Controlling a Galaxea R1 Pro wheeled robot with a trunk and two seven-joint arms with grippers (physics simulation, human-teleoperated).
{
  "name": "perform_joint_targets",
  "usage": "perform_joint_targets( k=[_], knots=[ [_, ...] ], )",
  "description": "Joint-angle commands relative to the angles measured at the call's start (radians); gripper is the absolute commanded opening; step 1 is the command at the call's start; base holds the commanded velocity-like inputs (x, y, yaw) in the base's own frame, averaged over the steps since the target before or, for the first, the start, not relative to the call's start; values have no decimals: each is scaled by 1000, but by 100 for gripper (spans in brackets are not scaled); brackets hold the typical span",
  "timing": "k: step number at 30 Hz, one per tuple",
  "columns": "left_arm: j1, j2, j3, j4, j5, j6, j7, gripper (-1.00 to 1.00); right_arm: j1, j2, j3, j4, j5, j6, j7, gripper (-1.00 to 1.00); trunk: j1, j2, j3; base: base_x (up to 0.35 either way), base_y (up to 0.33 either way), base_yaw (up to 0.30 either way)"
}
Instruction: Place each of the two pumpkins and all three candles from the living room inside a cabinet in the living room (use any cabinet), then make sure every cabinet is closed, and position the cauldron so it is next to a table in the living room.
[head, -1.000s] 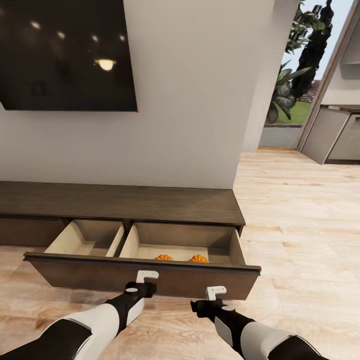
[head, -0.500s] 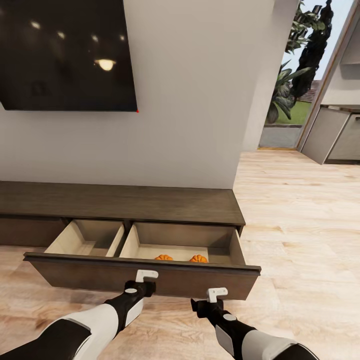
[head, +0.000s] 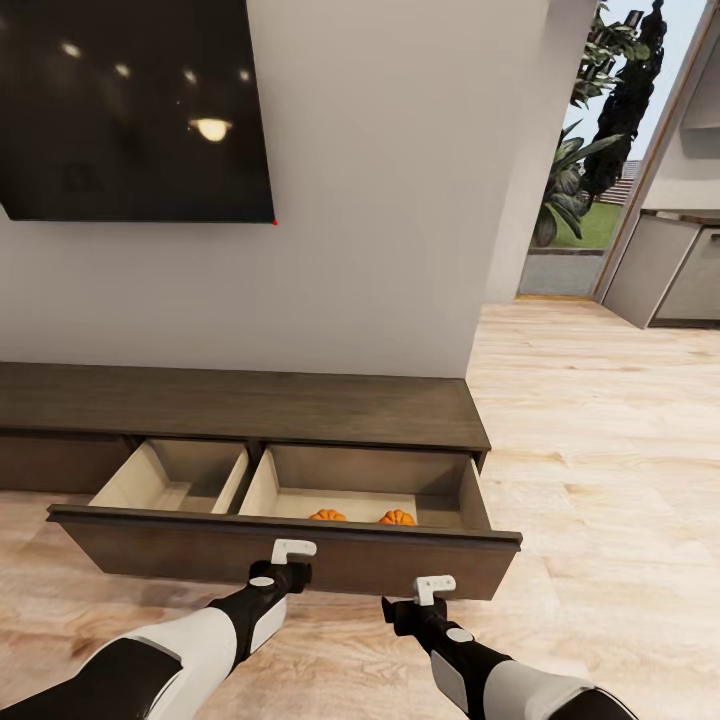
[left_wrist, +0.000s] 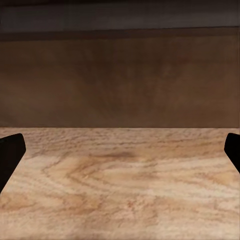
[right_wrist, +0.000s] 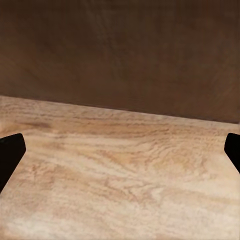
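Observation:
The long dark brown cabinet (head: 240, 405) stands against the wall with its wide drawer (head: 290, 555) pulled out. Two orange pumpkins (head: 327, 515) (head: 397, 517) lie in the drawer's right compartment, mostly hidden behind its front panel. My left gripper (head: 288, 572) is low in front of that panel, open, with its dark fingertips (left_wrist: 11, 150) spread wide over the floor. My right gripper (head: 400, 606) hangs beside it, a little further back, also open and holding nothing; its fingertips (right_wrist: 11, 150) frame the panel (right_wrist: 120, 50) and floor. Candles, cauldron and table are out of view.
A large black TV (head: 130, 105) hangs on the white wall above the cabinet. The drawer's left compartment (head: 175, 480) holds nothing. Light wood floor (head: 600, 450) runs to the right toward a doorway with plants (head: 580, 170) and grey kitchen units (head: 670, 265).
My right forearm has rolled and dropped slightly, its gripper staying by the drawer front. The left arm, the drawer and the pumpkins are unchanged.

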Motion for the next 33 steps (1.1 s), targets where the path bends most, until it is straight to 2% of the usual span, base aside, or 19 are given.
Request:
perform_joint_targets(
  k=[1, 13, 29, 33],
  knots=[
    [-1, 0, -9, 2, 10, -4, 2, 100, -1, 0, 6, 2, -11, -4, 5, 100, 0, 0, -1, 0, 0, 0],
    [-1, 0, -9, 2, 10, -5, 2, 100, -1, 0, 7, 2, -11, -4, 5, 100, 0, 0, -1, 222, 0, 0],
    [-1, 1, -7, 2, 11, -5, 2, 100, -1, 0, 6, 1, -11, -6, 5, 100, 0, 0, -1, 9, 0, 0],
    [-1, 1, -7, 2, 11, -5, 2, 100, -1, 0, 7, 1, -11, -6, 5, 100, 0, 0, -1, 159, 0, 0]
  ],
)
